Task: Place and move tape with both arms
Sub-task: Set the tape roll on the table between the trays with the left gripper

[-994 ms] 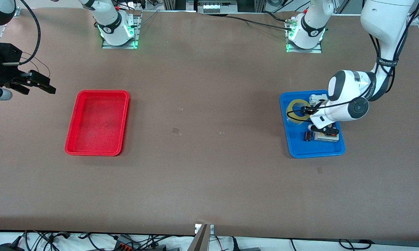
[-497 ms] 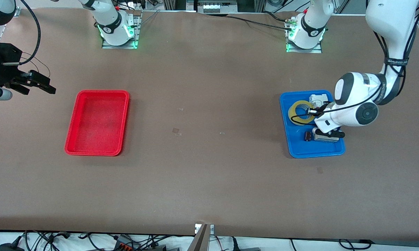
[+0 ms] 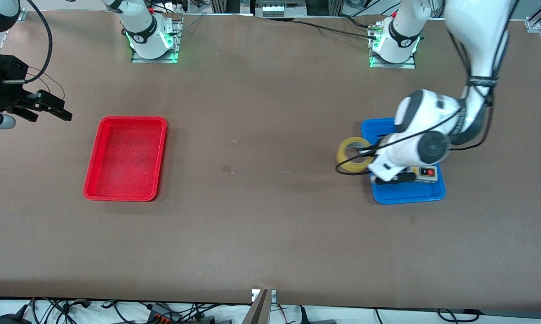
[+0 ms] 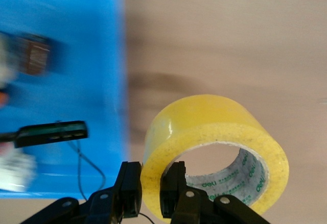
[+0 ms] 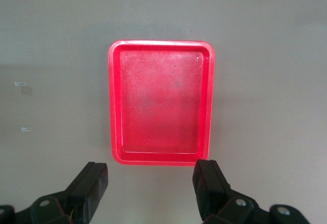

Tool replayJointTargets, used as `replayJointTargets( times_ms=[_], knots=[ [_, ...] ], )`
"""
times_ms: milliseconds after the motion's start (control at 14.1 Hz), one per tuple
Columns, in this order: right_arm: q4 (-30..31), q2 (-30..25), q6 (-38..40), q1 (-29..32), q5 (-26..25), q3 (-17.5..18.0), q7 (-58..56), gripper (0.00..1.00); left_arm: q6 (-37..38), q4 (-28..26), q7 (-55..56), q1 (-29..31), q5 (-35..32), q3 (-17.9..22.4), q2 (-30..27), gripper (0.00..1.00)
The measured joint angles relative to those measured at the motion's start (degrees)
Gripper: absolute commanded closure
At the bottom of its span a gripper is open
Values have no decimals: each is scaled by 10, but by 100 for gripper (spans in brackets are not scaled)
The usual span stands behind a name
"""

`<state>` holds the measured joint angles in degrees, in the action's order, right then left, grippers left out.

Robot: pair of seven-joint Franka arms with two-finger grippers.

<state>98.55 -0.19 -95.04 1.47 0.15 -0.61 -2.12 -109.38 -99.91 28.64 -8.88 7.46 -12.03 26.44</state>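
The yellow-amber tape (image 3: 352,155) is held up in the air by my left gripper (image 3: 365,156), over the blue tray's (image 3: 409,196) edge that faces the table's middle. In the left wrist view the left gripper (image 4: 150,188) is shut on the tape's (image 4: 214,124) wall, one finger inside the grey-lined hole and one outside. My right gripper (image 3: 50,113) is open and empty, and waits in the air at the right arm's end of the table. In the right wrist view it (image 5: 150,183) hangs above the table beside the red tray (image 5: 161,44).
The empty red tray (image 3: 125,196) lies toward the right arm's end. A white and grey switch box (image 3: 425,173) lies in the blue tray under the left wrist. A small dark part (image 4: 33,55) shows blurred in the blue tray (image 4: 76,20).
My left gripper has lifted the tape out of the blue tray and carried it toward the table's middle. The right arm has not moved.
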Motion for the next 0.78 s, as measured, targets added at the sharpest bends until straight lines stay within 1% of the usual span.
replayJointTargets(
  times_ms=[71,213,355,426,497,568,639,781],
  knots=[
    [0,3,0,0,0,0,0,0,-17,22,42,-28,19,-1,22,100],
    [0,12,0,-3,0,2,0,0,-80,57,135,-91,34,-2,66,100],
    [1,26,0,-10,0,4,0,0,-159,72,228,-164,34,-2,100,99],
    [0,32,0,-15,0,5,0,0,-186,75,268,-201,34,-1,113,99],
    [1,38,0,-19,0,5,0,0,-204,77,302,-236,34,0,125,94],
    [1,42,0,-26,0,5,0,0,-219,78,329,-264,34,1,134,81],
    [0,45,0,-35,0,6,0,0,-232,79,350,-285,34,3,141,63],
    [0,49,-1,-57,-5,6,1,0,-253,81,373,-301,34,5,155,0]
  ],
)
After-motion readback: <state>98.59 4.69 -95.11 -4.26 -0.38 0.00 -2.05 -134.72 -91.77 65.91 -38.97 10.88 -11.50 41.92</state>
